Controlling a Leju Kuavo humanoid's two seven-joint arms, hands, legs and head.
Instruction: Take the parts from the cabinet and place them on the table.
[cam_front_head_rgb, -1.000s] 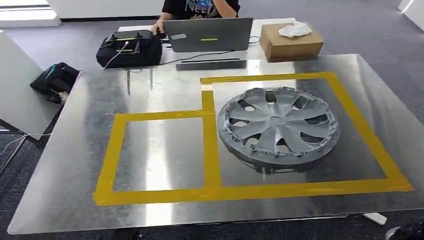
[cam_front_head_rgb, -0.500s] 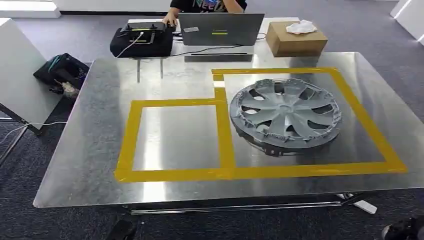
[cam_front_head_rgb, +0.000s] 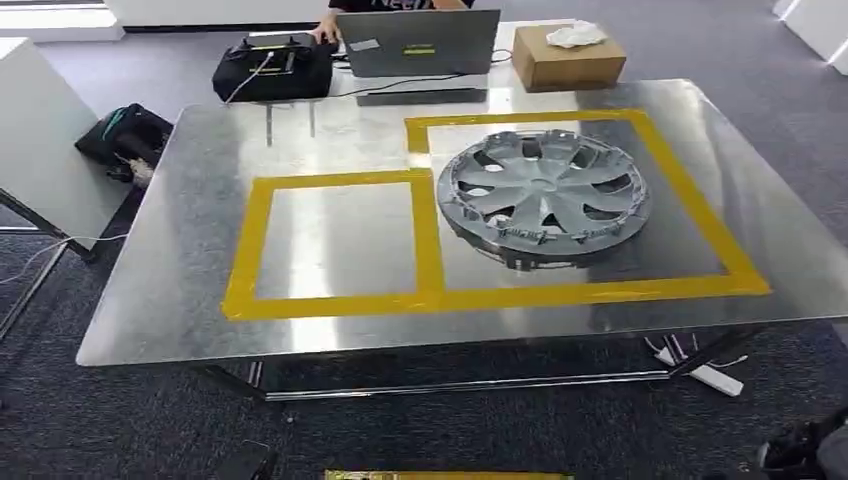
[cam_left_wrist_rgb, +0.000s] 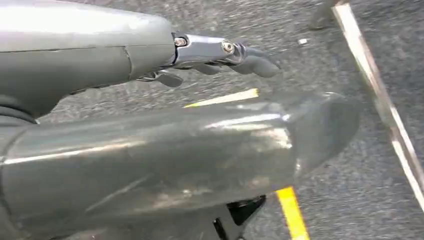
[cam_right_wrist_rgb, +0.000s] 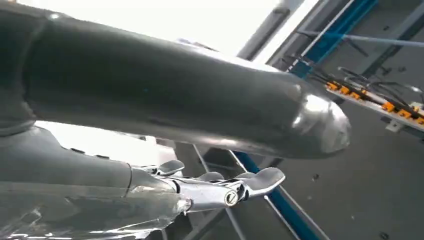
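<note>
A grey wheel cover (cam_front_head_rgb: 544, 194) lies flat on the metal table (cam_front_head_rgb: 170, 270), inside the larger of two yellow-taped rectangles (cam_front_head_rgb: 692, 205). The smaller taped rectangle (cam_front_head_rgb: 334, 240) to its left holds nothing. My left hand (cam_left_wrist_rgb: 200, 115) hangs over the grey carpet with its fingers (cam_left_wrist_rgb: 252, 62) stretched out and nothing in it. My right hand (cam_right_wrist_rgb: 190, 150) is also empty, its fingers (cam_right_wrist_rgb: 250, 182) extended, with a blue-framed rack (cam_right_wrist_rgb: 320, 45) behind it.
Beyond the table's far edge a person sits at a laptop (cam_front_head_rgb: 418, 43), with a black bag (cam_front_head_rgb: 272, 68) and a cardboard box (cam_front_head_rgb: 567, 58) beside it. A white panel (cam_front_head_rgb: 40, 140) and a dark backpack (cam_front_head_rgb: 122, 140) stand left. Yellow floor tape (cam_front_head_rgb: 450, 474) runs below.
The whole view has shifted: the table now sits farther away and higher in the picture, with more carpet before it. The wheel cover has not moved on the table.
</note>
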